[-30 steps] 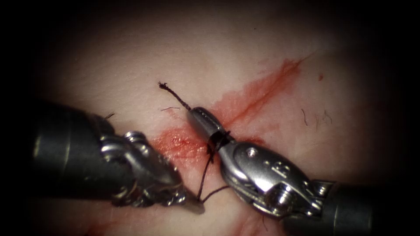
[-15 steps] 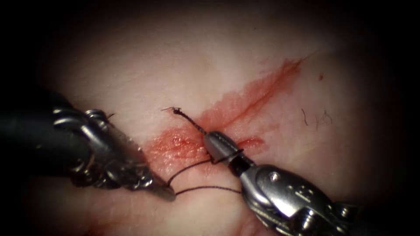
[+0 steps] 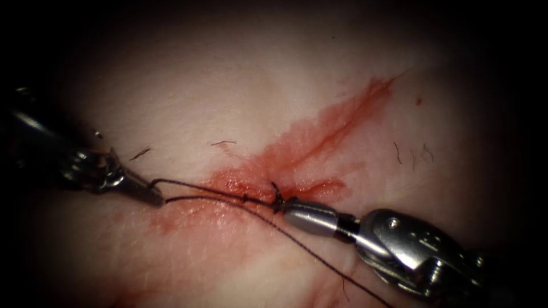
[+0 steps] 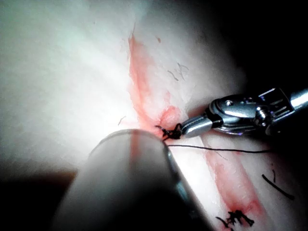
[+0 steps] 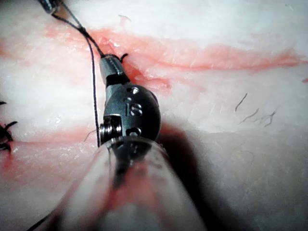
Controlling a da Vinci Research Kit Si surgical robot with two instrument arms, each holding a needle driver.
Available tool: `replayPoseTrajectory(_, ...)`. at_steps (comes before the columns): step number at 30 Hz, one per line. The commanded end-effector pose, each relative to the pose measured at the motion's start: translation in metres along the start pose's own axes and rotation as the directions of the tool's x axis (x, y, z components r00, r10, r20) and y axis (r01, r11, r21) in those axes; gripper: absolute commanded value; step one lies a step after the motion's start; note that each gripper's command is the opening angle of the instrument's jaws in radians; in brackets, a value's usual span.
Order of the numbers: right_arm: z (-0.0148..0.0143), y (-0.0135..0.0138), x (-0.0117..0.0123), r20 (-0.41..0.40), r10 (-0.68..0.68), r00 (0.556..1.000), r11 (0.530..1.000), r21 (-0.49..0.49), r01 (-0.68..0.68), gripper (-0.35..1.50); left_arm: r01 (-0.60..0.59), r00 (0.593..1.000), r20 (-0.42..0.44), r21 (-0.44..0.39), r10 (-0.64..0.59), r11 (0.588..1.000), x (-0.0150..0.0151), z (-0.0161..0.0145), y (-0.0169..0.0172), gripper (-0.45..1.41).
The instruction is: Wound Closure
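Note:
The tissue [image 3: 240, 85] bears a slanting cut [image 3: 331, 122] stained with red fluid. A dark knot [image 3: 277, 198] sits on the cut. My right tool [image 3: 287, 206] comes in from the lower right, its jaws shut on the short end of the thread right at the knot. On the left side of the cut, my left tool [image 3: 154, 198] is shut on the thread [image 3: 205, 188], which runs taut to the knot. A second strand [image 3: 319, 256] trails off toward the lower right. The left wrist view shows the right tool [image 4: 186, 129] at the knot [image 4: 169, 131].
Short loose hairs [image 3: 414, 153] lie on the tissue right of the cut. Cut thread ends of another stitch [image 4: 236, 219] sit on a separate red cut beside this one. In the right wrist view, the left tool's tip [image 5: 50, 5] holds the thread [image 5: 92, 86] beyond the right tool [image 5: 109, 63].
The two tools have drawn apart: the left one leftward with the thread, the right one to the lower right. The loops slid off the right jaws and tightened into a knot on the cut.

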Motion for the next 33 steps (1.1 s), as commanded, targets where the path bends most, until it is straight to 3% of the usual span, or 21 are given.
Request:
replayPoseTrajectory(1,0.0003,0.0011,0.0003,-0.008,0.000,1.000,1.000,0.029,0.000,-0.35,0.002,1.000,0.026,-0.002,-0.002,1.000,0.0000,0.0007,-0.0001,-0.45)
replayPoseTrajectory(5,-0.0001,0.0022,0.0016,-0.049,0.009,0.999,1.000,0.025,-0.008,-0.35,0.006,0.994,0.110,-0.018,-0.004,1.000,-0.0015,0.0016,0.0001,-0.45)
replayPoseTrajectory(9,-0.0003,0.0020,0.0019,-0.038,0.013,0.999,0.998,0.063,-0.010,-0.35,0.014,0.994,0.107,-0.017,-0.012,1.000,-0.0010,0.0019,0.0005,-0.45)
replayPoseTrajectory(11,-0.0002,0.0017,0.0016,-0.033,0.010,0.999,0.997,0.074,-0.008,-0.35,0.017,0.998,0.061,-0.002,-0.017,1.000,-0.0001,0.0014,0.0006,-0.45)
replayPoseTrajectory(14,0.0002,0.0011,0.0013,-0.031,0.007,0.999,0.996,0.092,-0.004,-0.35,0.043,0.999,0.018,0.009,-0.043,0.999,0.0022,0.0000,0.0006,-0.45)
replayPoseTrajectory(17,0.0011,0.0004,0.0012,-0.040,0.007,0.999,0.992,0.122,-0.002,-0.35,0.034,0.999,0.025,0.100,-0.036,0.994,0.0056,-0.0008,0.0002,-0.45)
replayPoseTrajectory(26,0.0017,-0.0015,0.0004,-0.013,0.001,1.000,0.980,0.199,0.002,-0.35,0.011,0.999,0.048,0.234,-0.022,0.972,0.0145,0.0012,-0.0025,-0.45)
replayPoseTrajectory(33,0.0016,-0.0024,-0.0004,0.042,-0.012,0.999,0.943,0.334,-0.002,-0.35,-0.007,0.998,0.056,0.345,-0.012,0.939,0.0174,0.0028,-0.0036,-0.45)
